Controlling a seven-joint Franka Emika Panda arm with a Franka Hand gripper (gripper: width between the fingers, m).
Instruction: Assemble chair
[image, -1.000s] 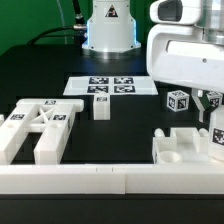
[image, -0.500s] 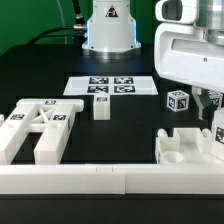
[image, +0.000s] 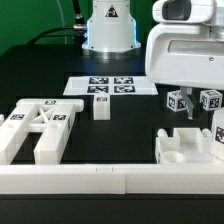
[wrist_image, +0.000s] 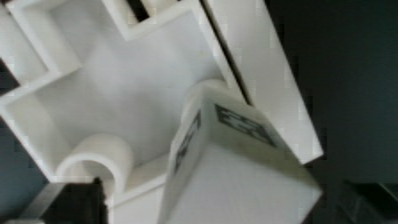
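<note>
Gripper (image: 206, 112): it's hovering right over the seat block (image: 180, 150), above that block's end on the exterior view's right. The jaws are tucking in under the bulky white wrist (image: 190, 50), and they are parted, not pinching anything.
Upright leg (image: 217, 138): it's standing on end at that same end of the seat block, straight below the gripper, and showing a tag to the camera. Whether the gripper is touching it, I cannot tell.
Seat block: it's sitting flat on the black table (image: 130, 125) with its round sockets facing up.
Wrist view: the leg's tagged face is filling the foreground, and the seat block's stepped white surface is spreading out behind it.
Back frame (image: 35, 125): it's lying flat, tags up, well apart from the seat block toward the exterior view's left.
Short leg (image: 100, 106): it's standing alone, farther back than the seat block and toward the exterior view's left of it.
First tagged block (image: 178, 100): it's sitting just behind the seat block.
Second tagged block (image: 210, 99): it's sitting near the first, also behind the seat block.
Marker board (image: 110, 87): it's lying flat, farther behind the seat block and toward the exterior view's left.
White rail (image: 100, 182): it's running along just in front of the seat block.
</note>
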